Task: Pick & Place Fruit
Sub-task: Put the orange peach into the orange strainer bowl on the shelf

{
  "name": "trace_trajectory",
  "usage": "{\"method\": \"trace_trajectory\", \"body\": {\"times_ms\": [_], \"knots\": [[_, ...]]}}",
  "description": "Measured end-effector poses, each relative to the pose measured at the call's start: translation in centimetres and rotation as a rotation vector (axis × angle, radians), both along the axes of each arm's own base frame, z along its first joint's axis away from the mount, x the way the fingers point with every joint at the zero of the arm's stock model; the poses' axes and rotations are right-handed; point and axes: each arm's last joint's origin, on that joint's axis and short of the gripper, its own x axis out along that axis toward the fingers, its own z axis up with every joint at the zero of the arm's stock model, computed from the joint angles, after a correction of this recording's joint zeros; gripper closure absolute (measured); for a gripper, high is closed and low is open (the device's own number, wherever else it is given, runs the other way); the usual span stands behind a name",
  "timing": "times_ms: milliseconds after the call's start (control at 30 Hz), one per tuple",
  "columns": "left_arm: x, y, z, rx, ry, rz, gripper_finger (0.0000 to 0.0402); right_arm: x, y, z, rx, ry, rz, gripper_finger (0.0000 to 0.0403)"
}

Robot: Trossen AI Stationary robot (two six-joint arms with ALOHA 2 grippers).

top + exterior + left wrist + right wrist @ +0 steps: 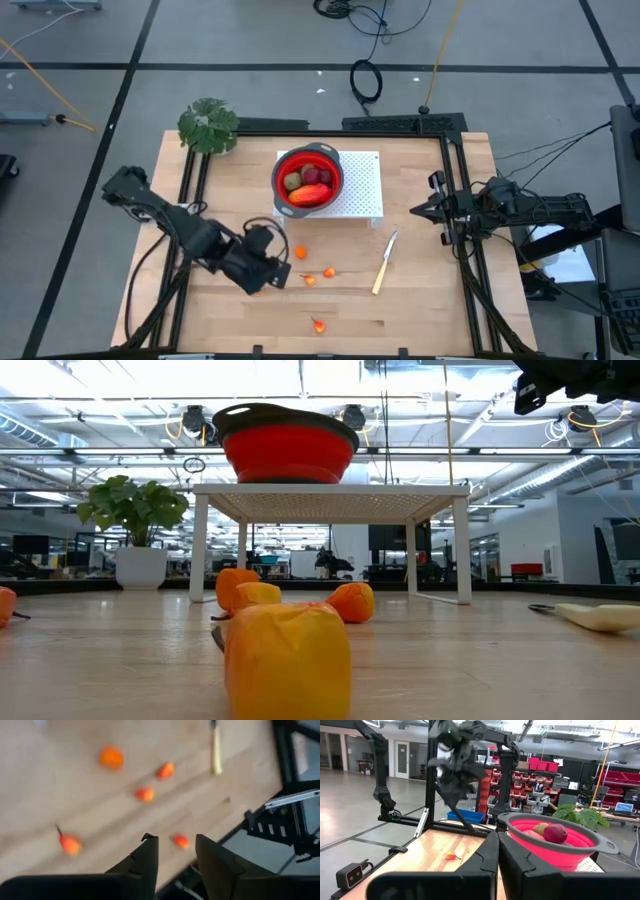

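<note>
The red bowl (307,180) stands on a white rack (365,190) at the table's middle far side. It holds an olive-brown oval (292,182), a dark red round piece (314,176) and the elongated red-orange piece (308,195). Several tiny orange pieces (300,252) (329,271) (318,324) lie on the wood nearer the front. My left gripper (275,270) (175,845) hangs open above the table just left of them, touching nothing. One orange piece (181,841) shows between its fingers, far below. My right gripper (425,212) (497,845) waits shut at the right side.
A pale-handled knife (384,262) lies right of the orange pieces, pointing toward the rack. A potted plant (208,125) stands at the far left corner. Black frame rails (455,200) run along the left and right sides. Bare wood lies at the near left and near right.
</note>
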Motion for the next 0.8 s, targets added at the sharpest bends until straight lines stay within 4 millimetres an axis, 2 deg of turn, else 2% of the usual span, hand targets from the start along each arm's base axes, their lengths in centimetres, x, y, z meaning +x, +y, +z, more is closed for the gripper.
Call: {"method": "trace_trajectory", "body": {"times_ms": [200, 500, 633, 800], "knots": [[0.2, -2.3, -3.1, -0.064, 0.190, 0.085, 0.0309, 0.0, 0.0, 0.0, 0.000, 0.000, 0.000, 0.0403], [0.8, -4.7, -7.2, -0.075, 0.393, 0.169, 0.0333, 0.0, 0.0, 0.0, 0.001, 0.000, 0.001, 0.0403], [0.6, -5.2, -8.4, -0.063, 0.469, 0.240, 0.0332, 0.0, 0.0, 0.0, 0.001, 0.000, 0.001, 0.0403], [0.1, -5.5, -9.1, -0.038, 0.518, 0.328, 0.0311, 0.0, 0.0, 0.0, 0.001, 0.000, 0.001, 0.0403]]}}
